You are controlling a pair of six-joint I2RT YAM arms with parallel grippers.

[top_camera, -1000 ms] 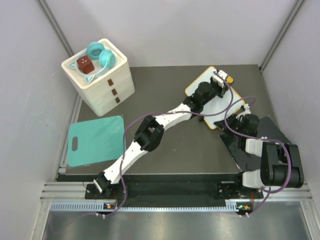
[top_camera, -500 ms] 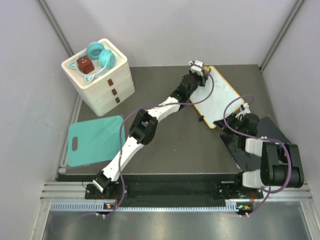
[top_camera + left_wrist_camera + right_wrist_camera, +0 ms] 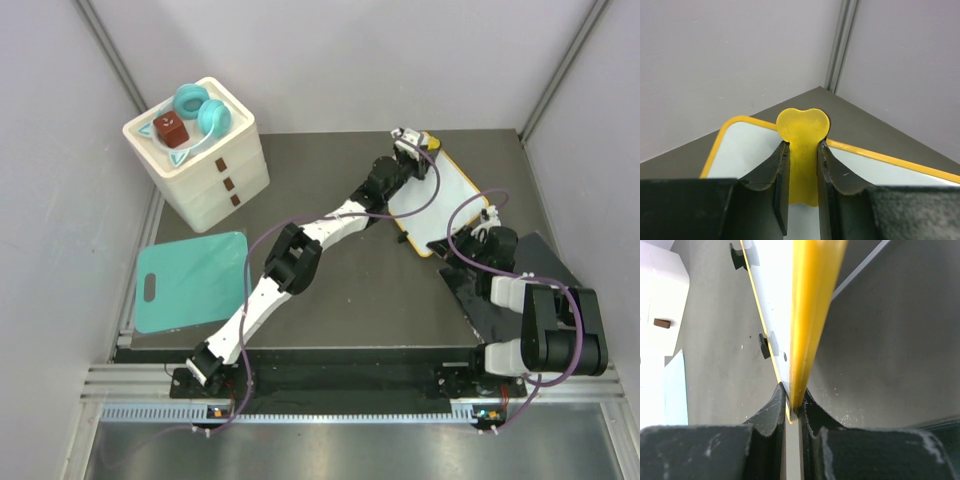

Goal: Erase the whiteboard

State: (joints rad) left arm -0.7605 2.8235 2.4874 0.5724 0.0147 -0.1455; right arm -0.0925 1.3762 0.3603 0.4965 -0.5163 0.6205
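Grey matte tabletop point(image 3: 380, 290), pale lilac-grey walls point(image 3: 330, 60), metal corner posts point(image 3: 557, 75), small white whiteboard with orange-yellow frame point(image 3: 452, 195) at far right of table, right gripper point(image 3: 794, 399) clamped on its frame edge, left gripper point(image 3: 801, 150) pinching flat yellow heart-topped eraser point(image 3: 803, 125) over board's far corner

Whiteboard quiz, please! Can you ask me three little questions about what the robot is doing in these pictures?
1. True or false: the left fingers hold a yellow eraser.
2. What do the right fingers pinch? A) the whiteboard B) a cup C) a spoon
3. What colour are the headphones on the drawers?
Key: 1 true; 2 A; 3 teal.
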